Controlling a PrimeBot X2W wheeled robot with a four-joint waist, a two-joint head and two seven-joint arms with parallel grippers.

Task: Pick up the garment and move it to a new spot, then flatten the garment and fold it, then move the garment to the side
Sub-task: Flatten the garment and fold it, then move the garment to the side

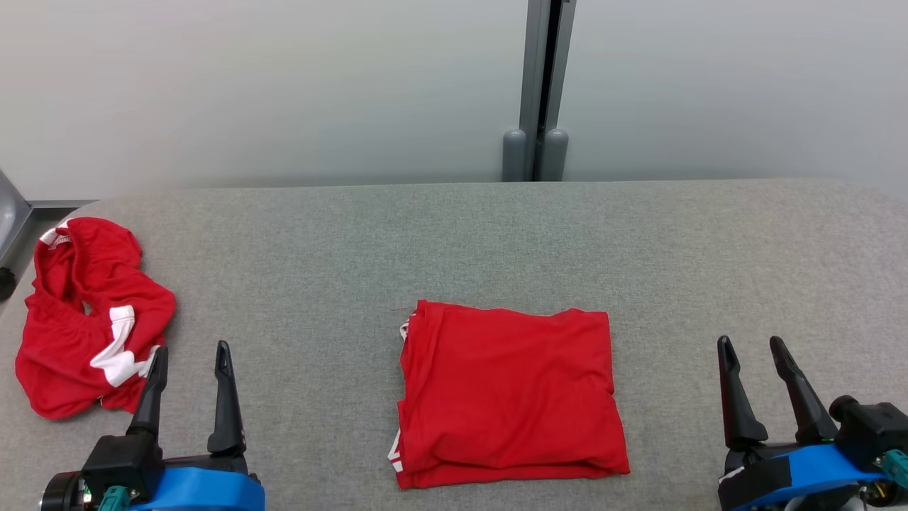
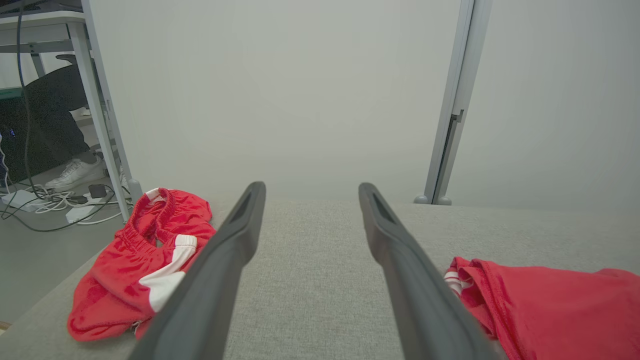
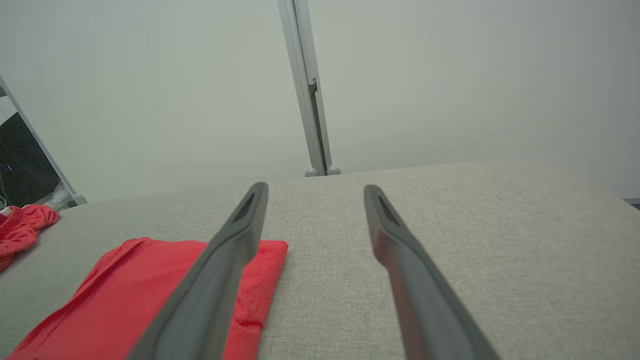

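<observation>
1. Grippers. The left gripper [image 1: 191, 349] sits at the near left edge and the right gripper [image 1: 750, 342] at the near right edge. On both, the fingers are spread wide with nothing between them. Neither is touching the folded cloth.

2. Work item. The folded garment [image 1: 507, 394] lies between the 2 grippers on the near middle of the grey padded surface [image 1: 454, 234], well apart from each. It is a red, roughly square stack of several layers, with white trim showing at its left edge. Flattening and folding appear complete, so the move to the side remains.

3. Handling. Expect light, limp, thin cloth with no stiffness. Pinching only the top layer would probably undo the stack. The recommended hold is the near edge, with 1 gripper toward each near corner and the fingers slid under so that all layers clamp together. The padded surface may drag on the cloth, so lifting clear looks safer than sliding.

4. Beyond. A crumpled garment [image 1: 85, 312], red with white patches, lies at the far left, close to the left gripper's fingers. The gripper is not touching it. A pale wall and a grey post [image 1: 543, 85] stand behind the surface.
</observation>
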